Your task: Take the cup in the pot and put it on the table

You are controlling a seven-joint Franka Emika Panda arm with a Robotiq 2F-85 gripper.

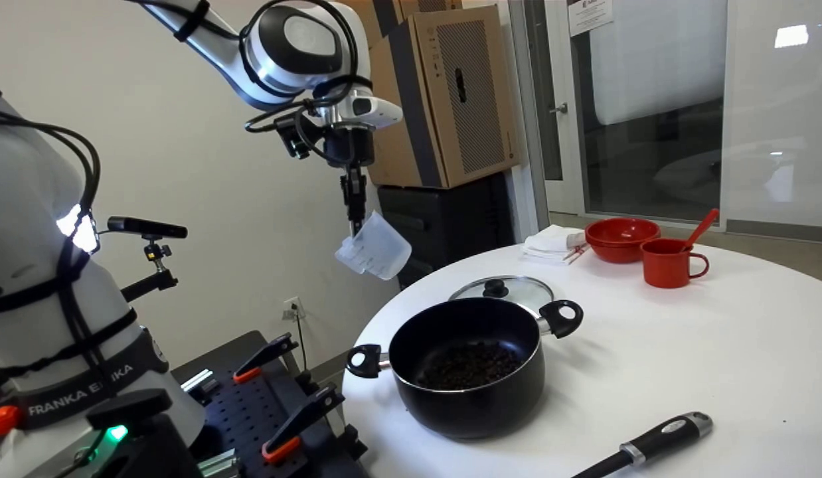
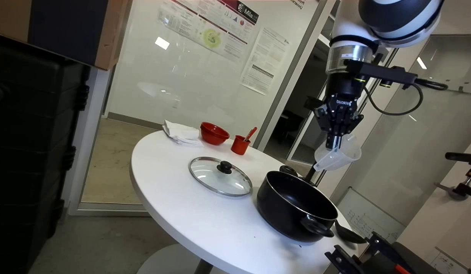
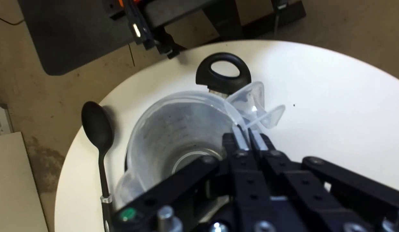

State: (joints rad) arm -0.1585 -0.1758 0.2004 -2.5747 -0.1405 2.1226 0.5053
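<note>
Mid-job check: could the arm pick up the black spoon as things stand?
Probably not: the pincer is shut on the translucent measuring cup, which likely needs setting down first. The black spoon looks uncovered, lying on the white table beside the black pot.

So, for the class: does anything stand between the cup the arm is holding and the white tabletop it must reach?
Yes, probably the pot: the wrist view shows its handle just past the cup held in the tool, so lowering it there would likely hit. Nothing visible blocks the table at that view's upper right.
</note>
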